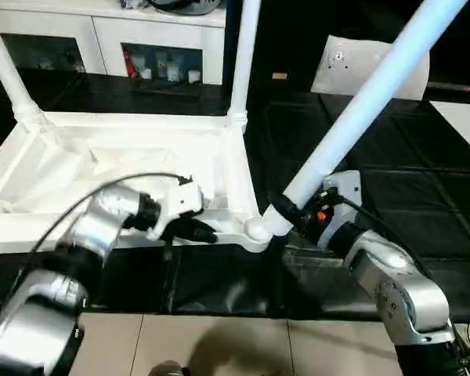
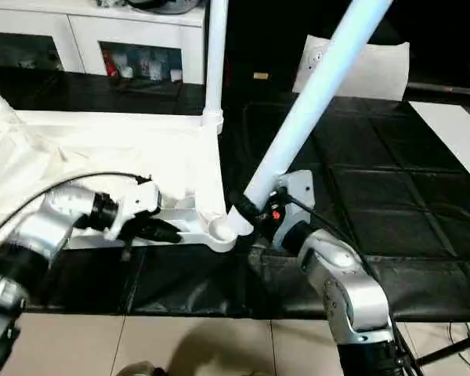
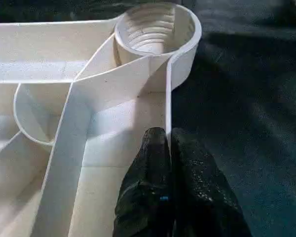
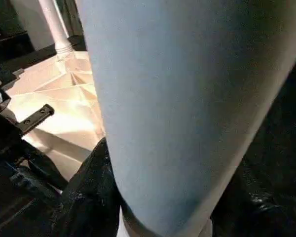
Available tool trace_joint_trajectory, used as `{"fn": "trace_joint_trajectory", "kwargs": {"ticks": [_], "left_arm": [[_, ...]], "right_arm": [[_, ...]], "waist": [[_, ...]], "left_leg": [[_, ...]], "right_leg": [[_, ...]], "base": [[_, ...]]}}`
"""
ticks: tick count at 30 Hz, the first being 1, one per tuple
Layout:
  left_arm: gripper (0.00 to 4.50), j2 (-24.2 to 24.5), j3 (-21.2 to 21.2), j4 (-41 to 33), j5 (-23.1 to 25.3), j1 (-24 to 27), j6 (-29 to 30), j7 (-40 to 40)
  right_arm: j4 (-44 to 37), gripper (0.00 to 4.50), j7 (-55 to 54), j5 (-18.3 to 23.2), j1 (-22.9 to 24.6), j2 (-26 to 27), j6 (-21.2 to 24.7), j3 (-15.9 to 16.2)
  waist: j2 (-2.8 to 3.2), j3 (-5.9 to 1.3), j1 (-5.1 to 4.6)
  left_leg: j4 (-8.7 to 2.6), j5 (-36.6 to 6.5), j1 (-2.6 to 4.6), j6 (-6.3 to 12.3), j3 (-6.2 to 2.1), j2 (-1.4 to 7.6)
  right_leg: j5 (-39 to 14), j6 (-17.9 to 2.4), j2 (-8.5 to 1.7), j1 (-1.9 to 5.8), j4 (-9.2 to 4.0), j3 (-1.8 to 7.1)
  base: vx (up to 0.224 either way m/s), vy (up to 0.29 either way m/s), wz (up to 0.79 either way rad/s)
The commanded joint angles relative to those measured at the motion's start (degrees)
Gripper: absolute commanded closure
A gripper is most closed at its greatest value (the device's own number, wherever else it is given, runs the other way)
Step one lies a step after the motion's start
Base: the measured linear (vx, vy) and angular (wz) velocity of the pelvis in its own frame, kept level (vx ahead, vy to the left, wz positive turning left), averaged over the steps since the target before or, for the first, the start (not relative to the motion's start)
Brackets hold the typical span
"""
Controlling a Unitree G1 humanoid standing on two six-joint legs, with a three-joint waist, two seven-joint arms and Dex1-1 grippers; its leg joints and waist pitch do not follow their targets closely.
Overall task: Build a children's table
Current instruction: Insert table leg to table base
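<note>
We see the white table top (image 1: 117,168) lying underside up on the black mat (image 1: 392,196), its ribs walling off shallow, empty compartments. Two legs (image 1: 243,55) stand upright in its far corner sockets. The near corner socket (image 3: 155,27) is threaded inside and holds nothing. The left gripper (image 3: 168,148) is pinched closed on the top's edge wall just beside that socket. The right gripper (image 1: 286,213) clasps a third, tilted leg (image 1: 368,98), whose base end lies just beside the same socket.

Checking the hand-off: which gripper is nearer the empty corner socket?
Right. The right gripper holds a leg beside the socket; the left gripper pinches the tabletop's rim farther along.
</note>
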Motion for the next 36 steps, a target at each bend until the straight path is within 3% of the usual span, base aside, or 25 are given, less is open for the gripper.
{"fn": "trace_joint_trajectory", "kwargs": {"ticks": [1, 5, 13, 24, 25, 28, 29, 32, 36], "left_arm": [[3.95, -1.25, 0.84, -4.23, -1.92, 0.4, 1.56, 0.94], [3.67, -1.2, 0.15, -3.35, 0.98, 0.72, -0.11, 4.53], [3.67, -0.06, -1.43, -5.12, 2.01, 1.41, 2.59, 2.67], [3.67, 0.81, -2.52, -5.57, 3.54, 1.47, 2.67, 3.08], [3.94, 0.74, -2.39, -5.56, 3.39, 1.46, 2.73, 3.07], [4.01, 0.67, -2.22, -5.71, 2.94, 1.63, 2.56, 2.97], [4.27, 0.75, -2.25, -5.7, 2.92, 1.7, 2.39, 2.93], [4.44, 0.9, -2.17, -5.59, 3.11, 1.9, 1.66, 2.89], [4.49, 1.48, -2.7, -4.68, 5.16, 2.1, -1.45, 5.01]], "right_arm": [[-1.81, 2.59, 0.27, -0.33, 0.22, -0.24, -0.06, -0.1], [-1.55, 2.59, 0.16, -0.27, -0.02, -0.42, -0.12, 0.24], [-1.81, 2.59, 0.28, -0.44, 0.24, -0.55, -0.07, 0.42], [-1.15, 2.59, -0.21, -0.48, -0.45, -0.3, 0.63, 0.68], [-1.12, 2.59, -0.26, -0.24, -0.59, -0.27, 1.31, 0.71], [-0.81, 2.59, -0.06, -0.08, -0.98, -0.36, 2.14, 1.02], [-0.44, 2.59, 0.41, -0.14, -1.28, -0.56, 2.21, 1.35], [0.47, 2.59, 1.65, -0.6, -2.03, -1.02, 1.54, 2.21], [2.15, 2.59, 4.02, -1.2, -3.27, -1.55, 0.38, 3.75]], "waist": [[0.92, -3.51, -0.14], [0.81, -3.56, -0.14], [0.83, -3.18, -0.72], [0.71, -3.52, -1.13], [0.54, -3.48, -1.14], [0.64, -3.41, -1.11], [0.67, -3.37, -1.12], [0.68, -3.33, -1.15], [0.84, -3.48, -1.17]], "left_leg": [[-4.82, -13.34, 1.82, -2.31, -1.71, 4.51], [-4.81, -12.81, 1.63, -1.99, -1.71, 4.31], [-5.08, -16.93, 2.0, -2.88, -2.02, 4.23], [-4.81, -12.06, 1.65, -1.37, -1.71, 4.17], [-4.83, -12.14, 1.66, -1.3, -1.67, 4.19], [-4.86, -12.49, 1.7, -1.35, -1.71, 4.18], [-4.9, -13.0, 1.72, -1.53, -1.72, 4.2], [-4.91, -13.95, 1.77, -1.85, -1.77, 4.21], [-4.87, -12.9, 1.68, -1.69, -1.8, 4.22]], "right_leg": [[-12.74, -11.01, -6.19, 1.94, -4.13, 3.61], [-11.71, -10.54, -6.0, 2.07, -4.12, 3.55], [-19.75, -8.53, -6.02, 1.67, -5.06, 3.6], [-11.43, -10.71, -5.89, 2.1, -4.19, 3.62], [-11.65, -10.73, -5.87, 2.1, -4.24, 3.6], [-12.81, -10.57, -5.86, 2.07, -4.31, 3.61], [-13.58, -10.39, -5.89, 2.0, -4.39, 3.59], [-15.38, -9.93, -5.96, 1.95, -4.58, 3.63], [-12.47, -10.41, -5.82, 2.04, -4.29, 3.62]], "base": [[0.0, 0.0, 0.0], [0.0, 0.0, 0.0], [0.0, 0.0, 0.0], [0.0, 0.0, 0.0], [0.0, 0.0, 0.0], [0.0, 0.0, 0.0], [0.0, 0.0, 0.0], [0.0, 0.0, 0.0], [0.0, 0.0, 0.0]]}}
